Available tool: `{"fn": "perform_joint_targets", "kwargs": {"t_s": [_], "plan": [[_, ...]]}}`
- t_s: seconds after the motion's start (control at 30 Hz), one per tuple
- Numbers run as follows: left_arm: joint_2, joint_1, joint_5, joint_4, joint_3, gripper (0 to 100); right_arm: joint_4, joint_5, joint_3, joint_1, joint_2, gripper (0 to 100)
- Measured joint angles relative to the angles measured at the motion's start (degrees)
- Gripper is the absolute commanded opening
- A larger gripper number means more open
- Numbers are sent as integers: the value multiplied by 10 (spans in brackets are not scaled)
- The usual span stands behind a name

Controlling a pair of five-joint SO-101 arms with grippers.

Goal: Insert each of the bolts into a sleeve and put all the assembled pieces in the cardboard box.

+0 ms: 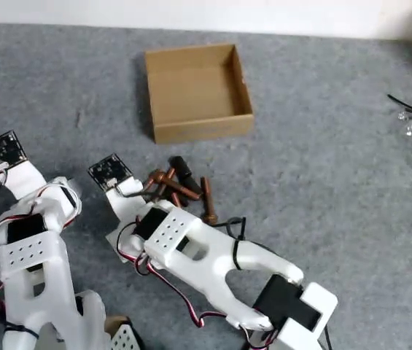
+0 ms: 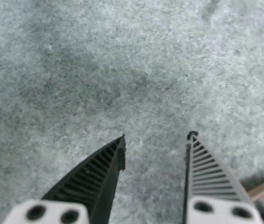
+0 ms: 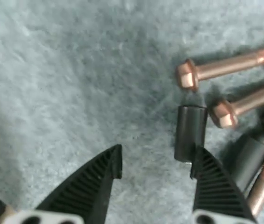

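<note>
Sleeve (image 3: 190,132) lies just ahead of one fingertip of right gripper (image 3: 159,154), off the gap, long axis running away from the jaws; jaws wide, empty; bolts (image 3: 225,70) just beyond; left gripper (image 2: 157,136) also wide, over bare carpet (image 2: 99,70), farther off; cardboard box (image 1: 202,129) well apart.

A square, open-topped brown cardboard box (image 1: 200,128) is sitting upright on the grey felt; copper-coloured hex-head flanged bolts (image 1: 179,188) are lying loose in a small heap near its front wall, crossing one another; short black cylindrical sleeves (image 1: 184,172) are lying among them; in the right wrist view, one black sleeve (image 3: 191,133) is lying on its side, just beside two bolt heads (image 3: 187,76).
</note>
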Motion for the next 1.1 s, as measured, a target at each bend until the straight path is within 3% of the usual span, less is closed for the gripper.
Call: {"fn": "perform_joint_targets", "kwargs": {"t_s": [0.5,0.73,1.0,1.1], "plan": [[0,0,0,-12,0,204,0,-2,2,22,0,224],[0,2,0,-12,0,204,1,-42,-18,27,74,224],[0,2,0,-12,0,204,120,-45,-163,28,167,223],[0,2,0,-12,0,204,143,-46,-185,28,176,174]]}}
